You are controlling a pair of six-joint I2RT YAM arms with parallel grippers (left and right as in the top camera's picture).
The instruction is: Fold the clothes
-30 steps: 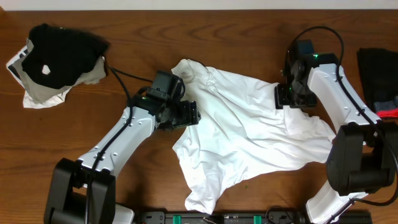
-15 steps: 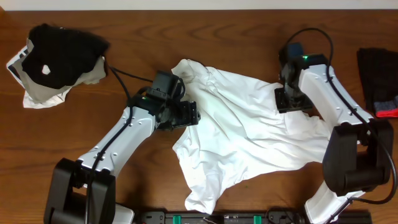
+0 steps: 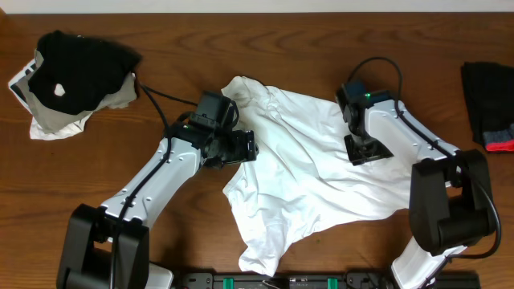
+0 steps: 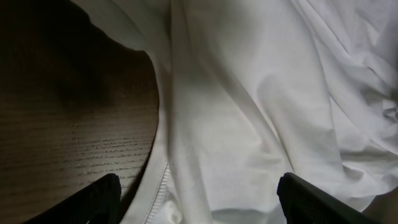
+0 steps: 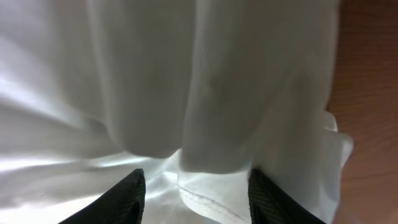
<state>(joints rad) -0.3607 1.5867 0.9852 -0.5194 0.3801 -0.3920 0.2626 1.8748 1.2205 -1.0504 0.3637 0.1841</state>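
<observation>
The clothes, one white T-shirt [image 3: 313,177], lie crumpled across the middle of the table. My left gripper [image 3: 243,148] hovers over the shirt's left edge. In the left wrist view the left gripper [image 4: 199,202] is open wide, with the stitched hem [image 4: 163,186] between its fingers and bare wood to the left. My right gripper [image 3: 367,150] sits over the shirt's right half. In the right wrist view the right gripper [image 5: 198,196] is open, fingers apart, astride a fold and a hemmed edge [image 5: 205,202] of the cloth. No print shows.
A black garment with a white spot [image 3: 76,68] lies on pale cloth [image 3: 48,120] at the far left. Another black garment with red trim [image 3: 491,104] lies at the right edge. A black cable [image 3: 157,100] runs along the left arm to its gripper.
The right arm has moved toward the near side, staying over the shirt's right half. The left arm has stayed put, its jaws slightly wider.
</observation>
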